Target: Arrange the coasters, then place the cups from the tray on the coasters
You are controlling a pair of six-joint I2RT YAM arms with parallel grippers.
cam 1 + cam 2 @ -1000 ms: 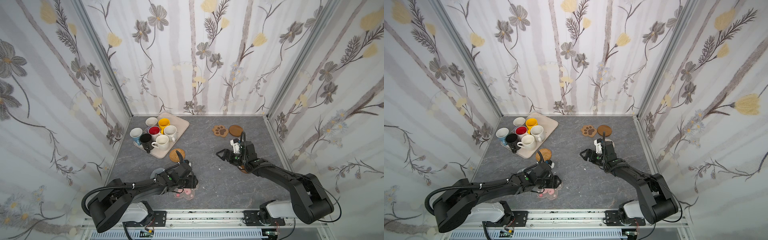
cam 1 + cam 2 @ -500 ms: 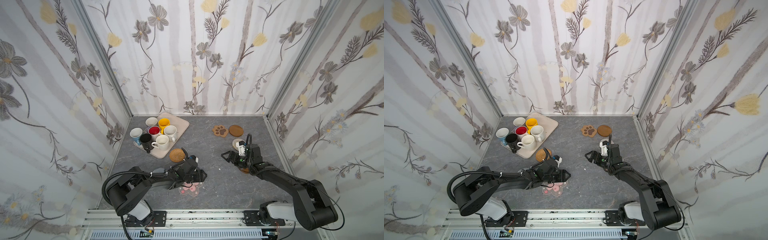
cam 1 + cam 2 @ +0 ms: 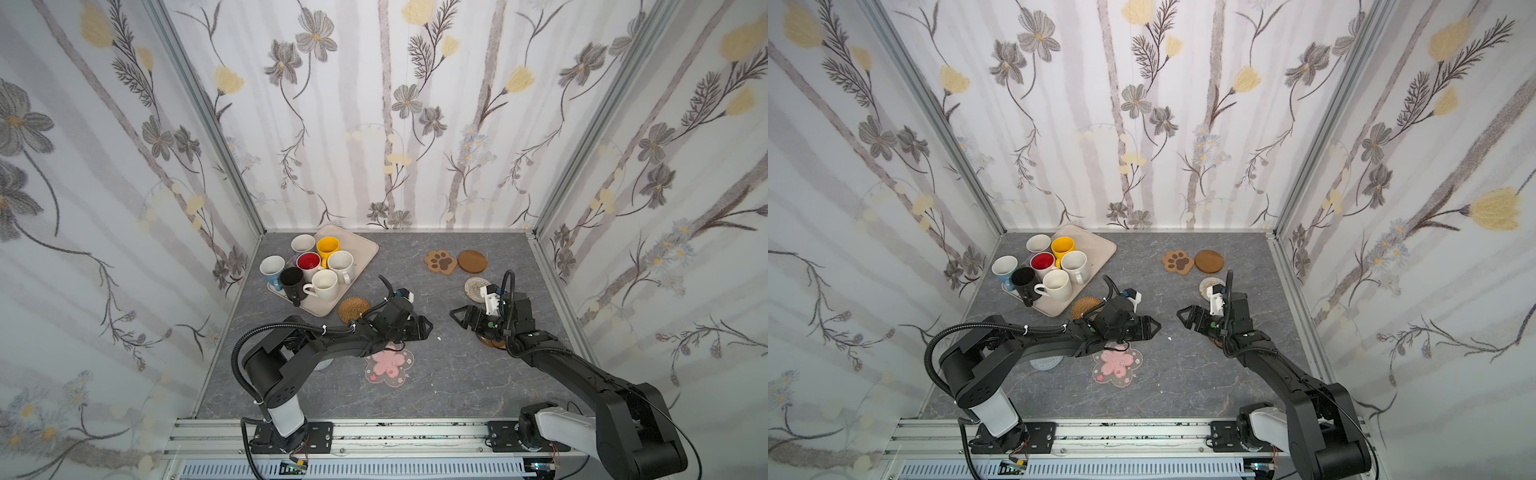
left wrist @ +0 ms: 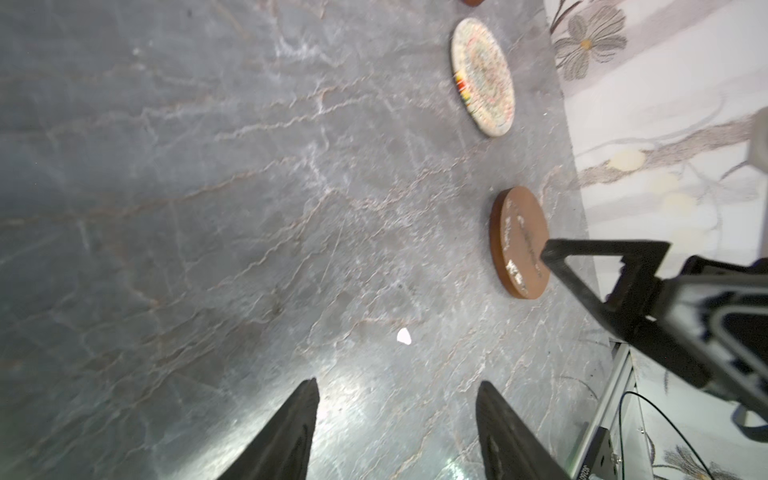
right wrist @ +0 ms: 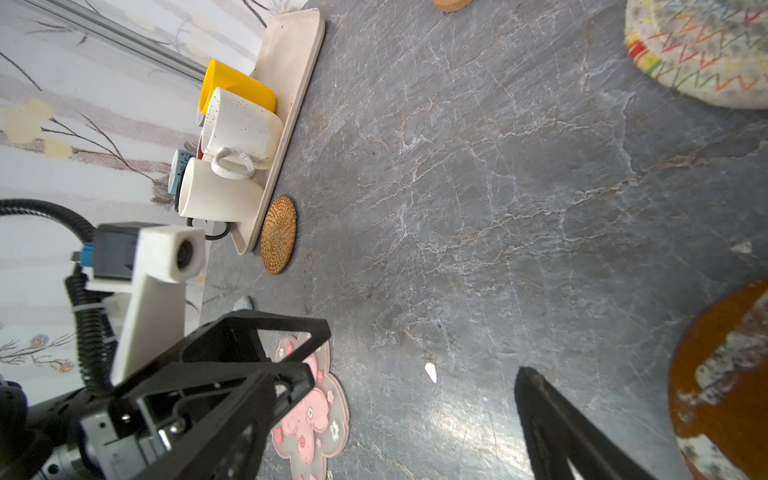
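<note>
Coasters (image 3: 353, 308) lie scattered, so you have spacing to do: pink blossom coaster (image 3: 388, 363) nearest, just by your left pincer (image 3: 426, 328), which like the right pincer (image 3: 459, 318) gapes empty, free to pick. Farther off, cups (image 3: 308, 262) wait on the tray (image 3: 357, 246).

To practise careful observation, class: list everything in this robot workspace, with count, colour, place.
tray: one, beige, far left
cups: seven, mixed colours, on tray
rattan coaster: one, tan, beside tray
paw coaster: one, brown, far right
wooden coasters: two, brown, beside paw coaster; under right arm
woven coaster: one, beige, right
blossom coaster: one, pink, front centre
crocheted coaster: one, grey-blue, under left arm
scrap: one, white, between grippers
left gripper, right gripper: two, black, centre, open
</note>
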